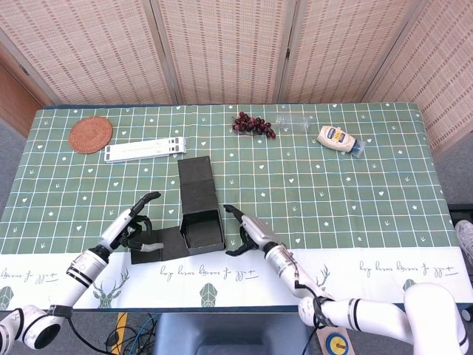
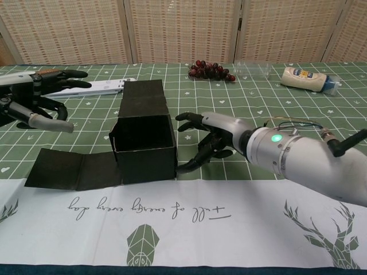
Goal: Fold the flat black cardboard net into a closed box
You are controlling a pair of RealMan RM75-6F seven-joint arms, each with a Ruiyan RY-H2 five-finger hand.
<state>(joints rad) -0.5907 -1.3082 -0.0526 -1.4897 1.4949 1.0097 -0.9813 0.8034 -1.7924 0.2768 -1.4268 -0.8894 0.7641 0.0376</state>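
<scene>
With the left hand (image 1: 135, 222) spread and empty above the flat flap, the half-formed black cardboard net (image 1: 201, 229) sits near the tabletop's (image 1: 355, 192) front edge as the splayed, empty right hand (image 1: 247, 231) should brace its right wall squarely.

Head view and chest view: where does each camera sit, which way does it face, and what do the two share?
Head view: high above the near table edge, looking steeply down on the green patterned tablecloth; shows both forearms, left robot hand and right robot hand.
Chest view: low at the near edge, looking obliquely down across the table toward the wicker screen; shows left robot hand and right robot hand.
Shared: the partly folded black cardboard box, dark red grapes, and both hands.
</scene>
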